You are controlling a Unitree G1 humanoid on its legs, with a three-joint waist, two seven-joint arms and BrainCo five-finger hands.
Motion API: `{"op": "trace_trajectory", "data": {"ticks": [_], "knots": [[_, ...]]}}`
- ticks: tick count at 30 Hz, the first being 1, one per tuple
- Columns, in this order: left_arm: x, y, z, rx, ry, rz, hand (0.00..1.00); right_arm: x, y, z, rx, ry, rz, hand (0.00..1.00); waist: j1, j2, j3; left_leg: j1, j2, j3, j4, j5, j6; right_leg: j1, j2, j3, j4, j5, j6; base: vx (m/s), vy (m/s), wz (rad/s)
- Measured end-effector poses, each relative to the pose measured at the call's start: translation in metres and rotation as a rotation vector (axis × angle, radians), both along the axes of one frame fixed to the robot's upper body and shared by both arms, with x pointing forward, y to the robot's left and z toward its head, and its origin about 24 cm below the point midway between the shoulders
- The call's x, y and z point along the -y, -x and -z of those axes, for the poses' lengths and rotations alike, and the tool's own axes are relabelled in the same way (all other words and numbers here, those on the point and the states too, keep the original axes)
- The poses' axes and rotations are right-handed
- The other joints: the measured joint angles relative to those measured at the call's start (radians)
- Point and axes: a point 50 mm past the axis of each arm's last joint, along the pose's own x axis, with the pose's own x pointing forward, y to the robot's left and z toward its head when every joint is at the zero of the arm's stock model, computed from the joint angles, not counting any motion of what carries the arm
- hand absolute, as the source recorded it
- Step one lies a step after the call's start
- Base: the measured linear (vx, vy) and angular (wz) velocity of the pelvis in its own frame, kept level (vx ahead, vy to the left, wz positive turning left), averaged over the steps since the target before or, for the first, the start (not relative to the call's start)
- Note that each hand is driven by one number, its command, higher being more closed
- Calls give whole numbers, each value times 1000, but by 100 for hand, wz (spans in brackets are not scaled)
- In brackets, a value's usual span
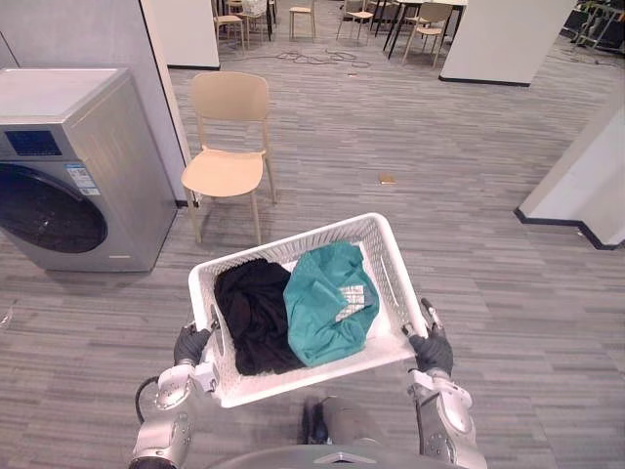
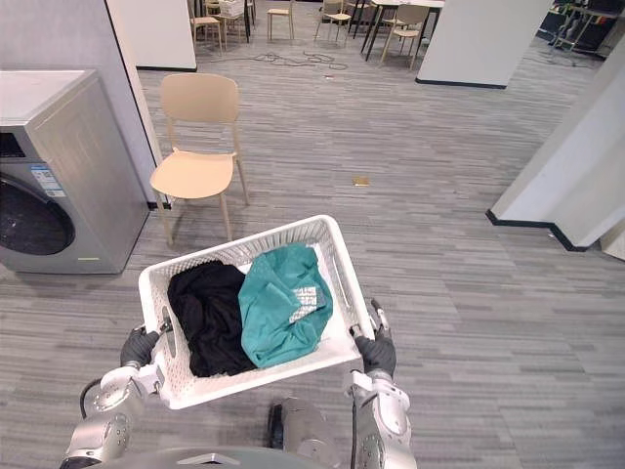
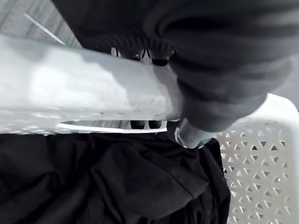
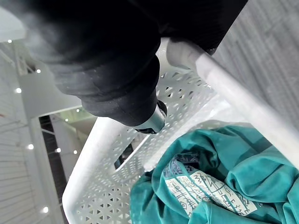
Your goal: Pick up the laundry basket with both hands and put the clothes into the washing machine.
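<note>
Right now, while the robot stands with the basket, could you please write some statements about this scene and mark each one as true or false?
1. The laundry basket holds a black garment and a teal garment. True.
2. The teal garment lies on the robot's left side of the basket. False: it lies on the right side, and the black garment is on the left.
3. The left hand and the right hand each grip the basket's rim, one at each end. True.
4. A beige chair stands to the right of the washing machine. True.
5. The washing machine's door stands open. False: the round door looks shut.
</note>
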Motion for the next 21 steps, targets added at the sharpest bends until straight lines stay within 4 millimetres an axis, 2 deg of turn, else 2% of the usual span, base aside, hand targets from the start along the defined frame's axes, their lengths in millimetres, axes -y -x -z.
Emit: {"op": "trace_trajectory", "data": {"ticks": [1, 2, 3, 4, 5, 6, 7, 8, 9, 10, 11, 12, 13, 14, 15, 16, 17, 18, 19, 20, 21], "knots": [[4, 3, 2, -8, 6, -1, 100, 2, 2, 1, -13, 9, -2, 100, -3, 16, -26, 15, 19, -8, 34, -13, -20, 10, 18, -11, 18, 5, -11, 684, -60, 72], [9, 2, 2, -6, 13, 2, 100, 3, 1, 1, -10, 9, -2, 100, -12, 29, -25, -34, 40, 10, 184, -35, -42, 25, 21, -35, 43, -22, -39, 563, -53, 53], [11, 2, 2, -5, 25, -2, 100, 4, 0, -1, -3, 10, -3, 100, -14, 43, -17, -84, 55, 18, 315, -28, -57, 44, 24, -48, 49, -41, -50, 684, -66, 39], [11, 4, 4, -9, 40, -26, 100, 7, -3, -5, 14, 19, -9, 100, -13, 74, 2, -184, 85, 36, 586, 61, -132, 93, 40, -61, 47, -73, -65, 680, -56, 1], [11, 8, 6, -20, 53, -46, 100, 5, -6, -7, 25, 20, -28, 100, 3, 101, 18, -277, 126, 58, 831, 226, -172, 149, 62, -56, 38, -108, -78, 673, -36, -14], [11, 10, 7, -27, 55, -50, 100, 4, -7, -7, 25, 15, -33, 100, 12, 111, 23, -319, 156, 73, 934, 250, -170, 189, 74, -52, 28, -127, -78, 684, -23, -24], [9, 15, 9, -40, 52, -55, 100, 3, -7, -6, 14, 9, -38, 100, 21, 116, 29, -374, 213, 97, 1066, 254, -148, 271, 87, -44, -7, -158, -77, 669, -31, -8], [9, 18, 11, -48, 52, -59, 100, 1, -7, -5, 9, 6, -44, 100, 27, 112, 31, -413, 245, 120, 1101, 242, -128, 328, 86, -33, -39, -175, -71, 771, -29, -22], [8, 18, 11, -50, 53, -61, 100, 2, -7, -6, 10, 9, -44, 100, 52, 105, 29, -458, 275, 161, 1056, 211, -100, 383, 74, -7, -80, -190, -63, 608, -5, -35], [9, 18, 10, -45, 55, -60, 100, 3, -8, -7, 14, 15, -46, 100, 68, 98, 30, -491, 286, 188, 983, 182, -98, 417, 61, 13, -110, -197, -55, 576, 54, -49], [9, 17, 9, -39, 55, -60, 100, 2, -12, -9, 24, 16, -47, 100, 79, 97, 31, -521, 291, 208, 872, 155, -97, 452, 47, 31, -140, -201, -50, 567, 119, -53], [8, 17, 8, -34, 54, -65, 100, 0, -17, -12, 37, 14, -49, 100, 86, 94, 32, -536, 286, 237, 667, 141, -98, 488, 22, 55, -171, -203, -46, 664, 180, -58], [7, 16, 6, -26, 54, -69, 100, -1, -21, -13, 44, 17, -54, 100, 92, 92, 31, -528, 278, 254, 454, 151, -103, 510, 1, 66, -186, -204, -44, 539, 182, -59], [6, 14, 4, -14, 52, -70, 100, -1, -24, -14, 49, 21, -62, 100, 93, 92, 30, -523, 265, 245, 254, 189, -112, 532, -16, 88, -198, -214, -28, 536, 231, -60], [6, 13, 2, -2, 51, -71, 100, 1, -27, -17, 61, 33, -68, 100, 94, 95, 27, -526, 251, 210, 83, 244, -123, 554, -37, 119, -197, -244, 9, 452, 231, -53], [6, 13, 2, -2, 51, -72, 100, 1, -29, -17, 64, 38, -71, 100, 95, 96, 25, -533, 247, 188, 40, 265, -126, 561, -49, 136, -191, -262, 30, 565, 354, -83], [5, 16, 5, -16, 49, -75, 100, 3, -30, -12, 43, 44, -76, 100, 104, 86, 5, -543, 231, 183, 53, 351, -147, 575, -89, 187, -160, -308, 72, 736, 523, -95], [5, 21, 10, -46, 48, -74, 100, 2, -29, -1, -5, 30, -75, 100, 108, 64, -36, -549, 181, 189, 126, 422, -159, 564, -136, 252, -90, -327, 93, 612, 450, -80], [5, 23, 13, -60, 45, -71, 100, 0, -26, 6, -33, 16, -72, 100, 95, 37, -52, -551, 157, 200, 159, 397, -136, 539, -166, 279, -25, -318, 97, 794, 555, -20], [4, 22, 14, -68, 34, -68, 100, 0, -22, 14, -68, -3, -53, 100, 63, 14, -61, -539, 112, 205, 203, 335, -108, 477, -182, 332, 151, -244, 110, 622, 424, 28], [0, 22, 14, -73, 11, -51, 100, 0, -19, 20, -88, -21, -41, 100, 53, -22, -52, -497, 77, 213, 204, 298, -84, 404, -182, 383, 338, -106, 125, 728, 482, 29]]}}
